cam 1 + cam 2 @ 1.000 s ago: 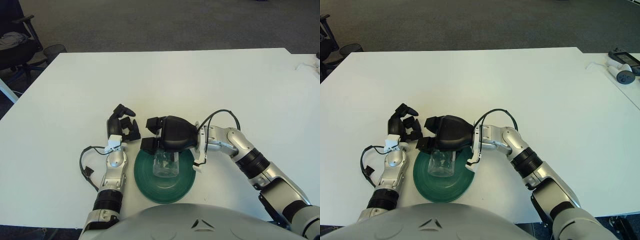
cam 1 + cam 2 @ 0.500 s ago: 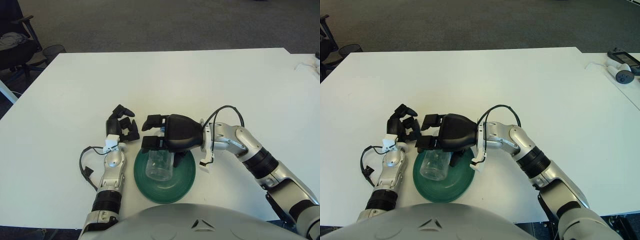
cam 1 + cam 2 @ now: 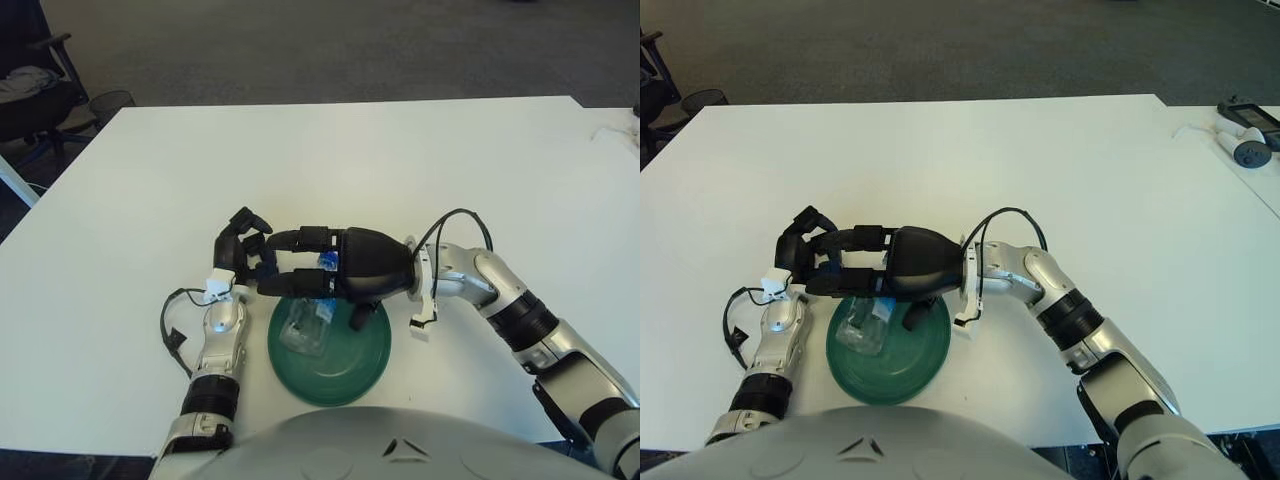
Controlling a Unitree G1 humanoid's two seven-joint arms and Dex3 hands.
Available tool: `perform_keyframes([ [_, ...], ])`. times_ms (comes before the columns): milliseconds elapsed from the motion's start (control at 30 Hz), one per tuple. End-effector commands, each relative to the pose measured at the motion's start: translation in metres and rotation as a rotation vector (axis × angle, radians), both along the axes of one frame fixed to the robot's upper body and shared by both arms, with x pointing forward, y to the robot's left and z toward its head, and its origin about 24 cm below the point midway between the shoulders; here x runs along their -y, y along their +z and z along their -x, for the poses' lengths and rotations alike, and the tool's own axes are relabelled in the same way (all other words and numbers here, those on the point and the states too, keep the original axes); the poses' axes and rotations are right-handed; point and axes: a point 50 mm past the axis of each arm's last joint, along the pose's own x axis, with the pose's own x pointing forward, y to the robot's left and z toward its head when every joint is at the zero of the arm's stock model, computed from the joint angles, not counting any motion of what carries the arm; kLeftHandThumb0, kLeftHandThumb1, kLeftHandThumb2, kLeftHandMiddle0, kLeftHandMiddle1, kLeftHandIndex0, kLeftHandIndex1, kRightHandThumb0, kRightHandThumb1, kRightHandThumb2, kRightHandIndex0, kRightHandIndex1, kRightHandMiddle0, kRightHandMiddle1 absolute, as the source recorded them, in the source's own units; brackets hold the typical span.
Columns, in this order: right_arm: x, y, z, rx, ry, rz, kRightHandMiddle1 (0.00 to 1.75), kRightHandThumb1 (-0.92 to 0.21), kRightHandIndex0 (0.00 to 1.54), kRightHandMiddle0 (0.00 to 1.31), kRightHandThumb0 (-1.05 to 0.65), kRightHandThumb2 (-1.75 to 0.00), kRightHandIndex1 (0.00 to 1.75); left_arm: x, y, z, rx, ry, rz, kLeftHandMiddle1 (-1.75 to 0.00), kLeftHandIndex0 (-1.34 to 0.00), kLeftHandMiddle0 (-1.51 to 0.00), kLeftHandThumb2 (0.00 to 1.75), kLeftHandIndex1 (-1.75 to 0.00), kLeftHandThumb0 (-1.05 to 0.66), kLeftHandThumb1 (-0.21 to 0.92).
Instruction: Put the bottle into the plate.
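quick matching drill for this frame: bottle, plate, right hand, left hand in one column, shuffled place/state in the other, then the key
Things:
1. bottle
2. plate
3. right hand
4. left hand

Places/states:
A. fingers stretched out flat above the plate's far edge, holding nothing
B. green, on the table near the robot
C. lying tilted on its side inside the plate
D. fingers curled, idle, left of the plate

Pairs: 1-C, 2-B, 3-A, 4-D
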Motion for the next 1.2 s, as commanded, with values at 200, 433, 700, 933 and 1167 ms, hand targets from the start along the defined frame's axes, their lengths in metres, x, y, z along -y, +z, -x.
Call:
perform_keyframes([
  [200, 0.000, 0.002, -0.005, 0.047, -0.003, -0.012, 0.00, -0.28, 0.00, 0.00, -0.05, -1.47, 0.00, -0.004, -0.038, 0.026, -0.107, 0.063, -0.059, -1.75, -0.77, -1.21, 1.55, -1.75, -0.56, 0.12],
  [433, 0.002, 0.003, -0.008, 0.051, -0.014, 0.004, 0.00, -0.27, 0.00, 0.00, -0.05, -1.48, 0.00, -0.007, -0.042, 0.025, -0.085, 0.019, -0.029, -1.75, -0.78, -1.22, 1.56, -1.75, -0.57, 0.12],
  [700, 0.011, 0.022, -0.027, 0.033, -0.043, -0.029, 0.00, -0.30, 0.00, 0.00, -0.07, -1.46, 0.00, -0.009, -0.046, 0.025, -0.085, -0.010, 0.031, -1.75, -0.77, -1.23, 1.54, -1.75, -0.56, 0.13],
  [933, 0.014, 0.047, -0.048, -0.126, -0.090, -0.291, 0.08, -0.74, 0.00, 0.00, -0.37, -0.97, 0.00, -0.010, -0.042, 0.032, -0.114, 0.001, 0.026, -1.75, -0.71, -1.19, 1.46, -1.75, -0.53, 0.20],
  [1167, 0.032, 0.054, -0.075, -0.558, -0.234, -0.788, 0.95, -0.73, 0.21, 0.00, -0.49, -0.84, 0.55, -0.003, -0.035, 0.029, -0.208, 0.044, 0.028, -1.75, -0.71, -1.20, 1.46, -1.75, -0.52, 0.20],
])
